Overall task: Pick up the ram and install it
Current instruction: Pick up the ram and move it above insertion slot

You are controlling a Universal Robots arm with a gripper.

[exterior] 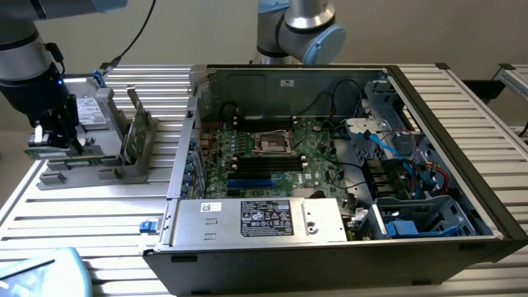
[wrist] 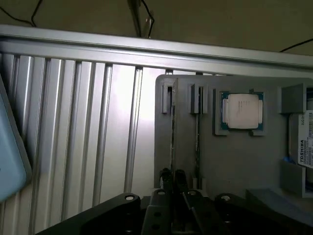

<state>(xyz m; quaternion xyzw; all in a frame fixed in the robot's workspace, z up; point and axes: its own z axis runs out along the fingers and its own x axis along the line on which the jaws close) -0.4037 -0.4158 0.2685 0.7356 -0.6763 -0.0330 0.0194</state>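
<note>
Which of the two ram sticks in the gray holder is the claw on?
The ram farther from the processor, by the outer edge of the holder: the claw is closed near its middle. The other stick, nearer the processor, stands free.

Ribbed metal table [exterior: 83, 213], open computer case [exterior: 330, 269] resting on it, grey parts holder [exterior: 132, 175] alongside

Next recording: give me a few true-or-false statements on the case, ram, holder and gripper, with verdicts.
1. The black computer case lies open, its green motherboard showing. True.
2. A dark-green ram stick stands on edge in the grey plastic holder. True.
3. The gripper hangs over the motherboard. False: it is at the holder, to the exterior view's left of the case.
4. The holder's square pocket is empty. False: a silver processor sits in it.
</note>
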